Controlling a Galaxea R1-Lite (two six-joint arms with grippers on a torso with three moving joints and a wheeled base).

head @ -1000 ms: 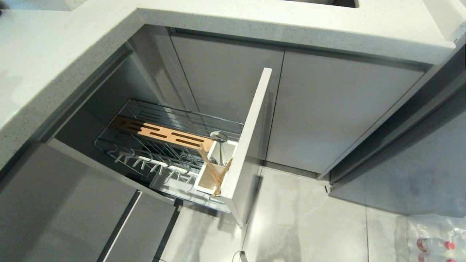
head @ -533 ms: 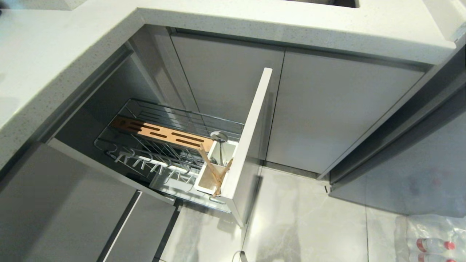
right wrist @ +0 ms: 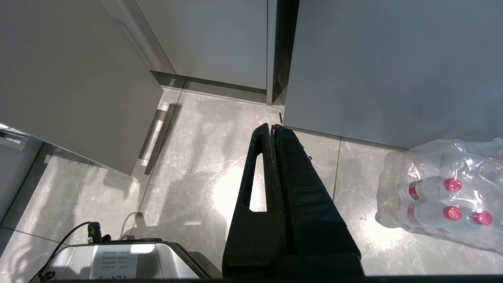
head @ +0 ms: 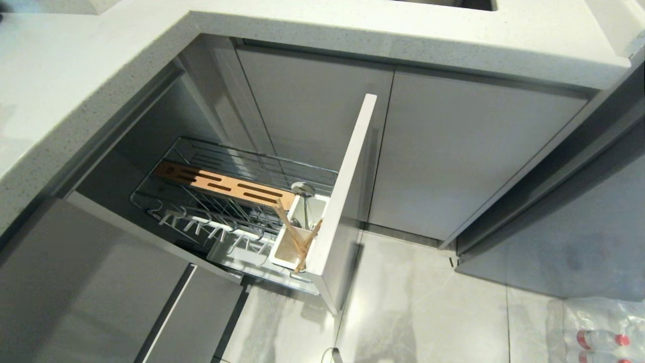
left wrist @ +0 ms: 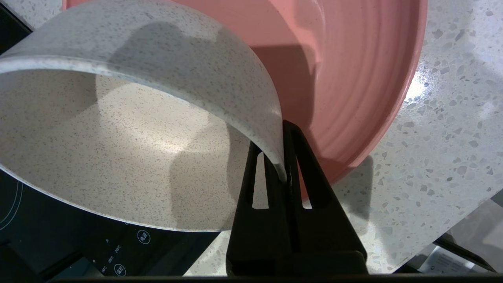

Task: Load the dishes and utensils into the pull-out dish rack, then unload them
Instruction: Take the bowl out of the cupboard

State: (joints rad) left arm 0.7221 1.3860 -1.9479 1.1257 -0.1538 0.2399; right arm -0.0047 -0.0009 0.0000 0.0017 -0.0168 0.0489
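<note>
Your left gripper (left wrist: 283, 157) is clamped on the rim of the white speckled bowl (left wrist: 129, 129), held tilted above the pink plate (left wrist: 353, 78) on the countertop (left wrist: 452, 118). Your right gripper (right wrist: 273, 129), fingers together, hangs parked over the floor (right wrist: 196, 165). The chopsticks (head: 297, 237) and spoon (head: 303, 190) stand in the rack's utensil cup (head: 282, 252).

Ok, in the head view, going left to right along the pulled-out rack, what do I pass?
Brown slotted wooden strip → light-wood chopsticks leaning in the white rectangular utensil cup → tall pale grey front panel → wider grey cabinet door → shrink-wrapped red-capped water bottles on the floor.
</note>
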